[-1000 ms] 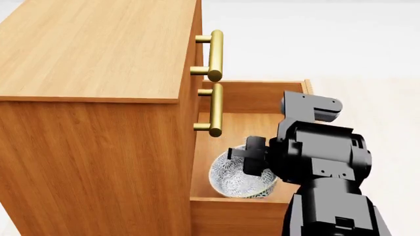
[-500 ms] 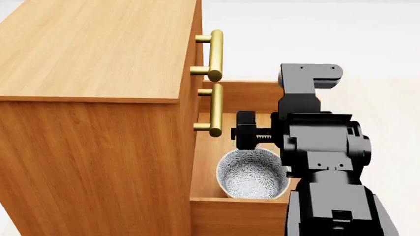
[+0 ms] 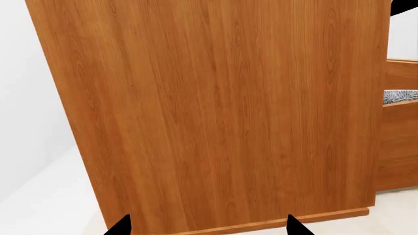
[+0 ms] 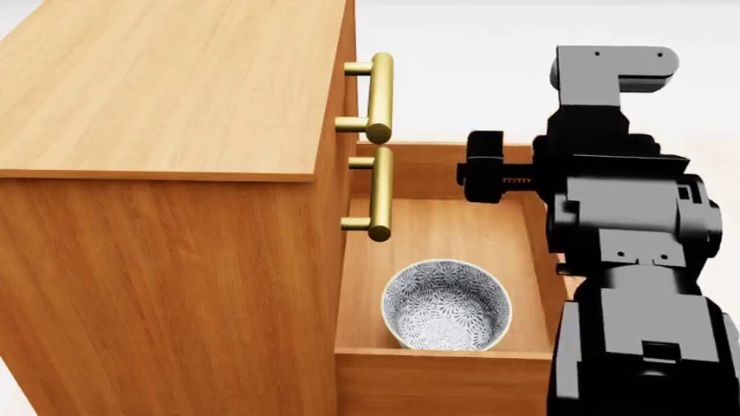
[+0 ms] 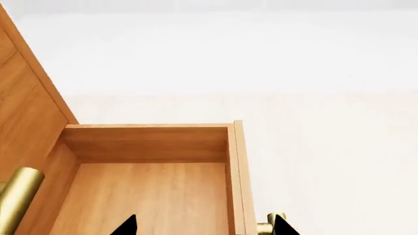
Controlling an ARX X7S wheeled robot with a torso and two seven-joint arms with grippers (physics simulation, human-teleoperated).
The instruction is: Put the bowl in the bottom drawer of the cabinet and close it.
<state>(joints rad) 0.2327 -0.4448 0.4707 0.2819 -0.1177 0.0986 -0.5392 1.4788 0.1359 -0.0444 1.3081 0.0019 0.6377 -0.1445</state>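
Note:
The bowl (image 4: 446, 305), white with a grey-blue floral pattern, stands upright inside the open bottom drawer (image 4: 439, 169) of the cabinet (image 4: 173, 87), near the drawer's near side wall. My right gripper (image 4: 486, 166) hangs open and empty well above the drawer's far part, apart from the bowl. In the right wrist view its gripper (image 5: 203, 227) looks onto the drawer's floor (image 5: 144, 196) and corner. My left gripper (image 3: 207, 227) is open and faces the cabinet's side panel (image 3: 216, 112). A strip of the bowl's rim (image 3: 400, 96) shows past that panel.
Two brass bar handles (image 4: 379, 97) (image 4: 379, 192) of the shut upper drawers stick out over the open drawer. The drawer's own brass handle (image 5: 267, 226) shows at its front panel. Pale floor (image 4: 521, 69) lies around the cabinet.
My right gripper has let go of the bowl and risen up and toward the drawer's far side. The bowl has settled upright in the drawer.

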